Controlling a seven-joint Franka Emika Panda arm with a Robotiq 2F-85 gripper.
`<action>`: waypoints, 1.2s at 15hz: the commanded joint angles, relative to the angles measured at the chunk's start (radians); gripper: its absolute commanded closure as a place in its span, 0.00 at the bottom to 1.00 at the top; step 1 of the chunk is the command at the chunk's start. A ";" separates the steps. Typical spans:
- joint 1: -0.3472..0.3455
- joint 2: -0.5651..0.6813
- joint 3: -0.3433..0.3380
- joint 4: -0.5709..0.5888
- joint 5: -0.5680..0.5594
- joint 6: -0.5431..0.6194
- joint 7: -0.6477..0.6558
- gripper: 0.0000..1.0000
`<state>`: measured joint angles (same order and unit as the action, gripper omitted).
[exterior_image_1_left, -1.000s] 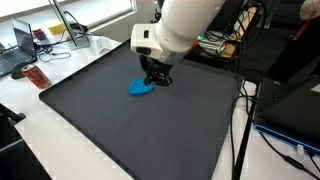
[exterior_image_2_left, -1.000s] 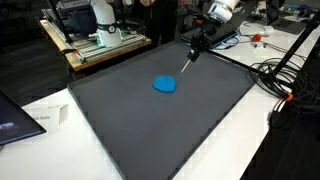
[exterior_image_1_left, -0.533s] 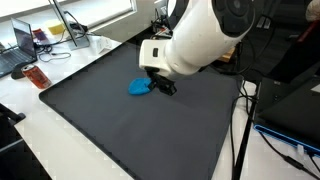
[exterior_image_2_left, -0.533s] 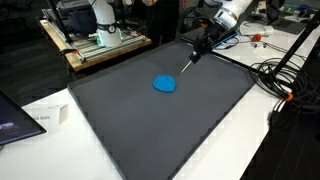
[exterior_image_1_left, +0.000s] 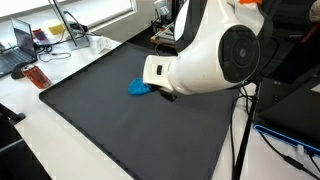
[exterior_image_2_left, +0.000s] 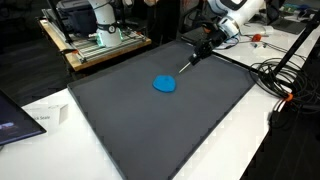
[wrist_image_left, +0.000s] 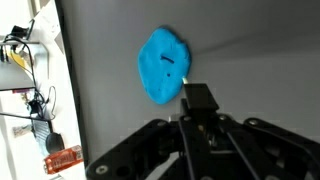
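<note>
A blue lump (exterior_image_2_left: 165, 84) is seen lying flat on the dark mat (exterior_image_2_left: 150, 135), a little above the centre of the frame. In the wrist view it fills the upper middle (wrist_image_left: 165, 65), and small dark marks can be made out on its top. A thin stick (exterior_image_2_left: 193, 60) is pointed down at it from the upper right, the tip just beside the lump's edge. Whether tip and lump touch cannot be told. The stick is clamped in the gripper (exterior_image_2_left: 204, 47), whose jaws are drawn in narrow around it. In an exterior view the fingers are mostly hidden behind the white arm (exterior_image_1_left: 215, 55), with the lump (exterior_image_1_left: 139, 87) showing at its left.

The mat is laid on a white table (exterior_image_2_left: 45, 105). A laptop (exterior_image_1_left: 20, 40) and a small red object (exterior_image_1_left: 37, 77) are seen at upper left, and cables (exterior_image_2_left: 275, 75) are trailed along the right edge.

For work on the lump, a firm clamp would seem to be called for. The tip is best brought in slowly and pressed lightly, since a soft, loose lump is likely to be shoved across the mat.
</note>
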<state>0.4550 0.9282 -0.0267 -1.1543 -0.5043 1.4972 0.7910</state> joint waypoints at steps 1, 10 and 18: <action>0.027 0.089 -0.025 0.145 0.011 -0.110 -0.007 0.97; 0.015 0.095 -0.009 0.194 0.010 -0.142 -0.016 0.97; -0.078 -0.023 0.027 0.097 0.070 -0.039 -0.055 0.97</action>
<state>0.4295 0.9816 -0.0272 -0.9722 -0.4807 1.3992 0.7631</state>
